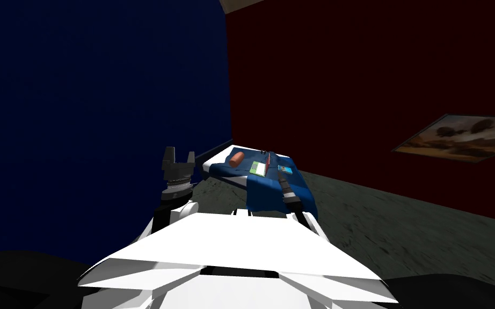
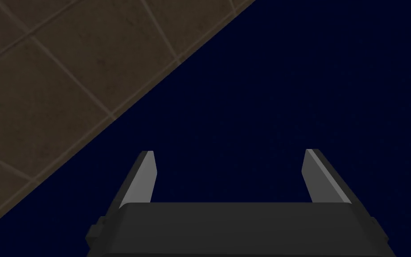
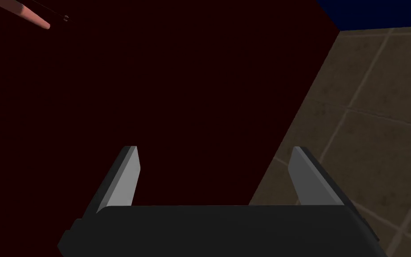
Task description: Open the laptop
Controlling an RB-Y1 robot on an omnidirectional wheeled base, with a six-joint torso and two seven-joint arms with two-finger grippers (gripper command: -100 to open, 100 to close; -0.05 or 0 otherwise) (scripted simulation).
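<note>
Ahead, laptop (image 1: pixel 259 168) lies beyond left gripper (image 1: pixel 178 156).

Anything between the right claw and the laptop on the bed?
Nothing visible. The right claw, open, points at the dark red wall; the flat green-and-white thing, likely the laptop, lies on the blue bed beside that arm.

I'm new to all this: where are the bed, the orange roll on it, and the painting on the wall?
bed (image 1: pixel 260 196): head view, on its blue cover at the near end.
orange roll (image 1: pixel 236 159): head view, on its middle.
painting (image 1: pixel 458 137): head view, on the middle of the canvas.
</note>
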